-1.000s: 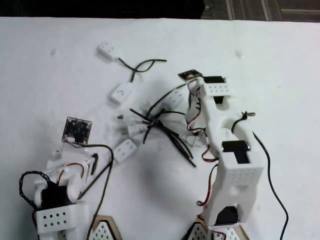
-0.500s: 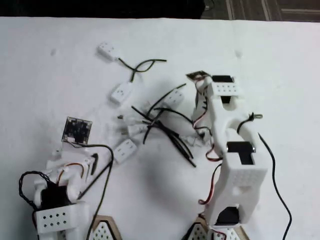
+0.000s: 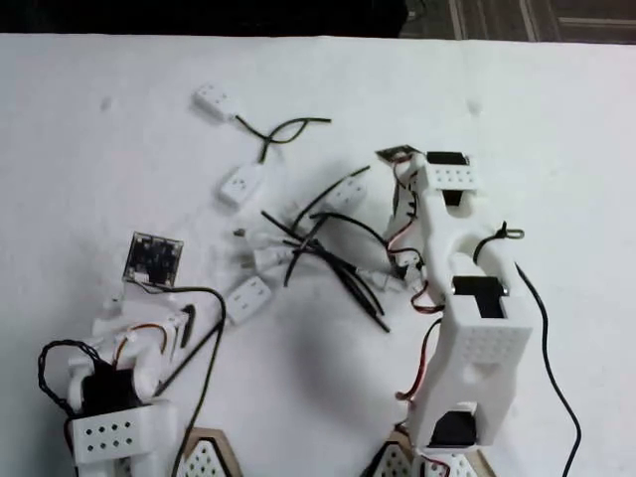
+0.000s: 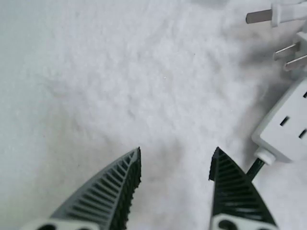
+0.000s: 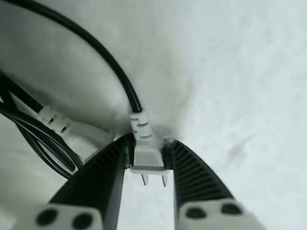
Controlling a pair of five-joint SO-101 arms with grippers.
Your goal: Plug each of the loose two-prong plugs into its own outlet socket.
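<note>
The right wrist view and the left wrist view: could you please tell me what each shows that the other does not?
Right wrist view: the right gripper shut on a white two-prong plug, its black cord trailing away. Left wrist view: the left gripper open above bare table, with a white outlet socket and two loose plugs nearby. Both: the white table.

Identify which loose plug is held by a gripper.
The white plug clamped in the right gripper, prongs facing its wrist camera; the two plugs near the left gripper lie free.
</note>
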